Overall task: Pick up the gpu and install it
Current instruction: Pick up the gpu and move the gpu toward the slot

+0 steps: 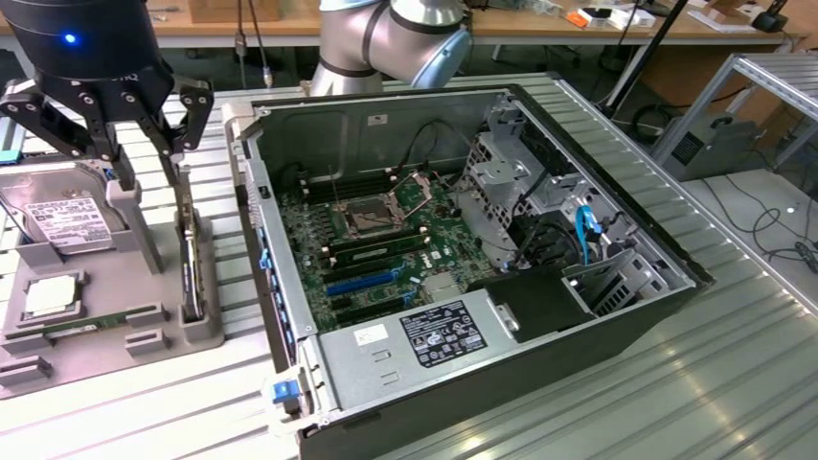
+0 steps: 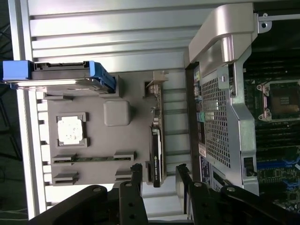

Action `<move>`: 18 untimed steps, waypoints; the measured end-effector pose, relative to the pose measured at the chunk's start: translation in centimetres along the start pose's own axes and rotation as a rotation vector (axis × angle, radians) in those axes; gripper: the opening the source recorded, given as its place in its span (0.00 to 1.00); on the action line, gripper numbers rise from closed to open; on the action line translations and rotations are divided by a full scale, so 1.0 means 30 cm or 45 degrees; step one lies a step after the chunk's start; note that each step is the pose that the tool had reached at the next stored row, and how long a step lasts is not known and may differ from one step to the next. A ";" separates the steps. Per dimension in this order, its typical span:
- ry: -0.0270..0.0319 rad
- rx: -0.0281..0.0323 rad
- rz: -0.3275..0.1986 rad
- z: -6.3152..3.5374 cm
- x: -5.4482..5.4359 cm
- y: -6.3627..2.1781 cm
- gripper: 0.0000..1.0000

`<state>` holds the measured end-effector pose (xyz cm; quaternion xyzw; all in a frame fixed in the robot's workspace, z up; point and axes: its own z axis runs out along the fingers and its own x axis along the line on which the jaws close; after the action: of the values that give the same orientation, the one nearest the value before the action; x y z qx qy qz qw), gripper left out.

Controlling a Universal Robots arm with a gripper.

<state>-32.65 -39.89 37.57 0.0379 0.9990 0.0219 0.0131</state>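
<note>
Jaws hang wide above the gpu [image 2: 157, 154], which stands on edge in its grey holder [image 2: 93, 140] (ungrasped); pickup and installing into the case [image 1: 639, 326] both remain.

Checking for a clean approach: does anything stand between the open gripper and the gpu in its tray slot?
Nothing visible does. The gripper hangs open above the gpu, which stands on edge in the gray tray, with only air between. The hard drive sits apart, off to the side.
</note>
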 end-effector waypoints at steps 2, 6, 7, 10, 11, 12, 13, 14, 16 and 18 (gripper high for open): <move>0.0001 0.0001 0.000 0.001 0.005 0.000 0.42; 0.0000 0.0000 0.000 0.003 0.017 -0.001 0.42; 0.0001 0.0000 0.000 0.004 0.019 -0.002 0.42; 0.0000 0.0000 0.000 0.005 0.025 -0.002 0.42; 0.0000 -0.0001 0.000 0.005 0.027 -0.002 0.42; 0.0001 0.0000 0.000 0.006 0.030 -0.003 0.42; 0.0000 0.0000 0.000 0.007 0.032 -0.003 0.42; 0.0000 0.0000 0.000 0.008 0.034 -0.003 0.42; 0.0000 0.0001 0.000 0.008 0.038 -0.003 0.42; 0.0000 0.0000 0.000 0.009 0.039 -0.003 0.42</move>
<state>-33.82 -39.89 37.26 0.0379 0.9990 0.0218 0.0131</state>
